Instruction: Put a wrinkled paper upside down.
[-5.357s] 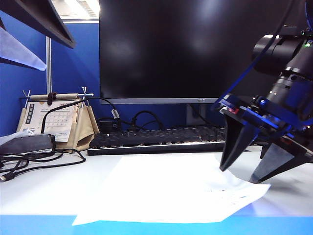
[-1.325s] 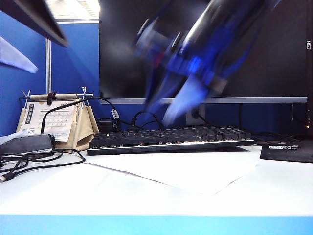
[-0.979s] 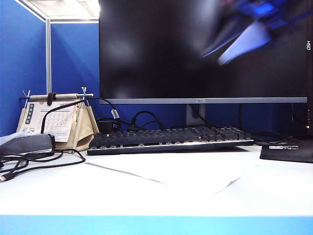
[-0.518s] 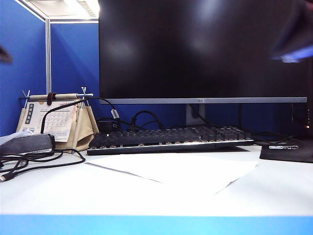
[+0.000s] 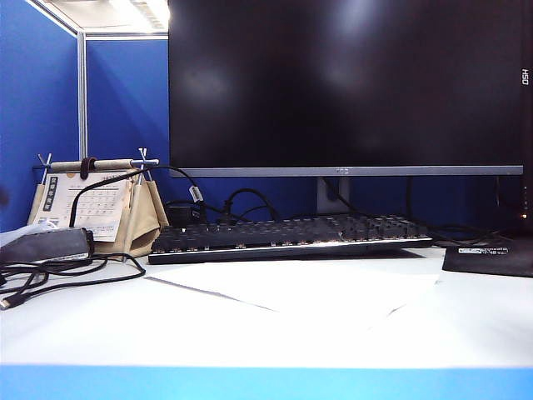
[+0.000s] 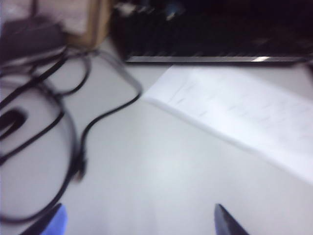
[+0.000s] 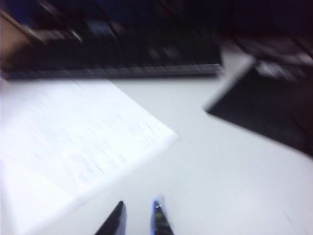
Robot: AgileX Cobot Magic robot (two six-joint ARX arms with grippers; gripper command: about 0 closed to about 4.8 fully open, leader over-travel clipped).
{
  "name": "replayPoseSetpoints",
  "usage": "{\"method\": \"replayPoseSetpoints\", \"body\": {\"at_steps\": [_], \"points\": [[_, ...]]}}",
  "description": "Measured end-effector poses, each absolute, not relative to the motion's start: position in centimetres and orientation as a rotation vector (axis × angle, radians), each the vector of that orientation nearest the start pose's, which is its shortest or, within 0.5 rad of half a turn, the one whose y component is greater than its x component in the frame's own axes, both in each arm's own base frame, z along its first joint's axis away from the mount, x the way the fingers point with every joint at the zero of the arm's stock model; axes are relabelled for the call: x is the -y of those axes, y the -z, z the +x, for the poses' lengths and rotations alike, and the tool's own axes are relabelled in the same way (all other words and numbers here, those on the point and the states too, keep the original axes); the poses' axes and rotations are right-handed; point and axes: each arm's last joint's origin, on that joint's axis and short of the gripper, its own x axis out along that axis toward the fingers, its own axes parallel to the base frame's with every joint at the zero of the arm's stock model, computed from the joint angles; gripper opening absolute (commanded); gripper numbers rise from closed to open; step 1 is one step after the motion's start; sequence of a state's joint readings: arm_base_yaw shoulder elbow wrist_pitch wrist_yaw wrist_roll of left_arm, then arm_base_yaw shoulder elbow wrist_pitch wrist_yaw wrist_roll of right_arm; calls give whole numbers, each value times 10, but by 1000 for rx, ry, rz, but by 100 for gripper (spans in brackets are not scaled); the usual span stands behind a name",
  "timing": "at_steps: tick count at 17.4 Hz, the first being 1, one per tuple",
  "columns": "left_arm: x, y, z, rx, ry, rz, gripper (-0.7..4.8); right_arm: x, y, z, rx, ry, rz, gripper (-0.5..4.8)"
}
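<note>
- Exterior view: no arm in the shot at all. The wrinkled paper [image 5: 321,292] lies flat on the white surface [image 5: 100,329], just in front of the keyboard [image 5: 287,236], its long axis running left-right with one corner pointing toward the near edge. Calendar [image 5: 87,204] and a tangle of cables [image 5: 58,275] sit off to the left, and a dark pad [image 5: 491,257] to the right.
- Left wrist view: blurry, but the left gripper [image 6: 137,220] shows its fingers [image 6: 54,223] spread wide with nothing between them. It hangs over bare surface, and the paper is ahead of it and off toward the right side of the scene, well apart.
- Right wrist view: also smeared. The right gripper [image 7: 138,218] has its fingers [image 7: 159,218] close together with a narrow gap and nothing in it. The paper's right-hand corner [image 7: 164,137] sits near the fingertips, just ahead and slightly to the right.
- My guess: the right arm is nearer, so if another flip is needed, that corner is the one to grab.
</note>
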State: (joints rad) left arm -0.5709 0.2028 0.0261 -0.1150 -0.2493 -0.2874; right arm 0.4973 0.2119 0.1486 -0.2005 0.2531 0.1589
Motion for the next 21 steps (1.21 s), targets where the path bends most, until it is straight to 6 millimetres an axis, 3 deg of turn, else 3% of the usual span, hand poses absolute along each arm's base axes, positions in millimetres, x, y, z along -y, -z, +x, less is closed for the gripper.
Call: {"method": "replayPoseSetpoints", "body": {"at_steps": [4, 5, 6, 21], "points": [[49, -138, 92, -331, 236, -148, 393, -37, -158, 90, -260, -89, 68, 74], [49, -138, 92, -327, 216, -145, 394, -36, -155, 90, -254, -65, 67, 17], [48, -138, 92, -324, 195, -141, 393, -35, -149, 90, -260, -43, 62, -6], [48, -138, 92, -325, 201, -95, 390, -35, -146, 89, -275, -31, 67, -5]]}}
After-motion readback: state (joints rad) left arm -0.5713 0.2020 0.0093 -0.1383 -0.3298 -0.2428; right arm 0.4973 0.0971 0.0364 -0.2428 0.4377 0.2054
